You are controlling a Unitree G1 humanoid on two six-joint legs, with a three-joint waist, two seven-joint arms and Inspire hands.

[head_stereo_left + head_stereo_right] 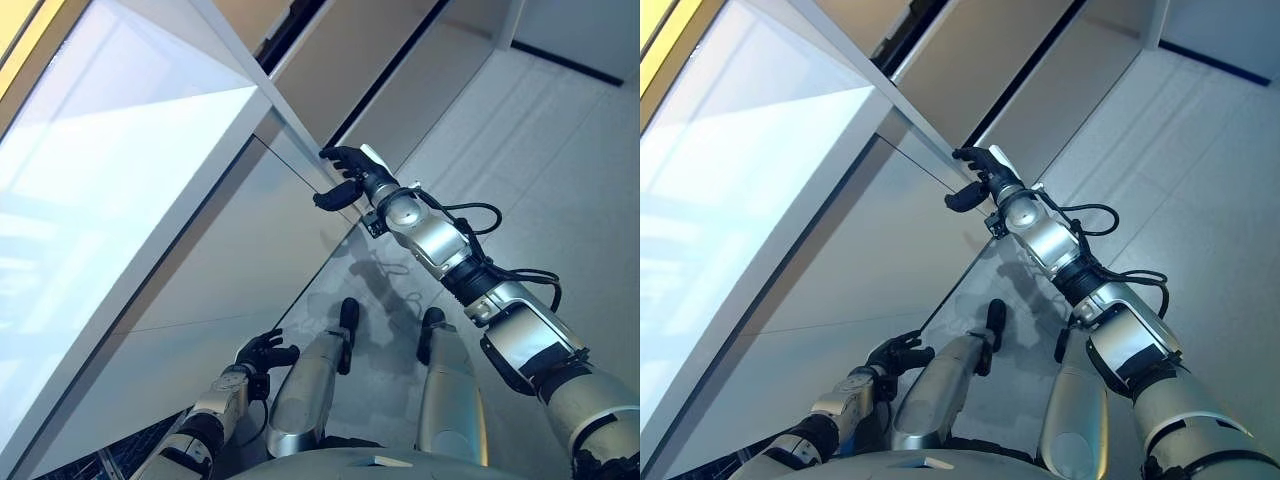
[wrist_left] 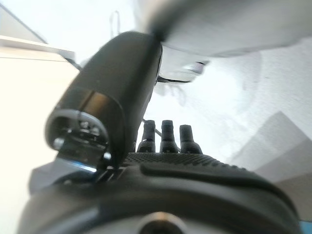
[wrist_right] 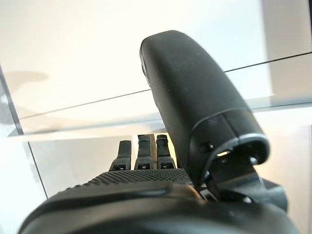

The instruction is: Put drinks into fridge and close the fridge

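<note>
No drink shows in any view. The fridge door (image 1: 140, 180), a tall white panel with a pale glossy face, fills the left side, and its long thin edge (image 1: 300, 150) runs down towards the middle. My right hand (image 1: 352, 178) is raised at that edge, open, its fingers (image 1: 338, 155) straight beyond the edge and its thumb (image 1: 330, 198) on the near side. In the right wrist view the fingers (image 3: 141, 155) point straight at the white panels. My left hand (image 1: 262, 352) hangs low by the fridge's lower white front (image 1: 230, 270), open and holding nothing.
Pale tiled floor (image 1: 560, 150) spreads to the right of the fridge. Dark gaps and white cabinet panels (image 1: 400, 80) stand behind the door's edge. A yellow strip (image 1: 20, 50) runs along the upper left corner.
</note>
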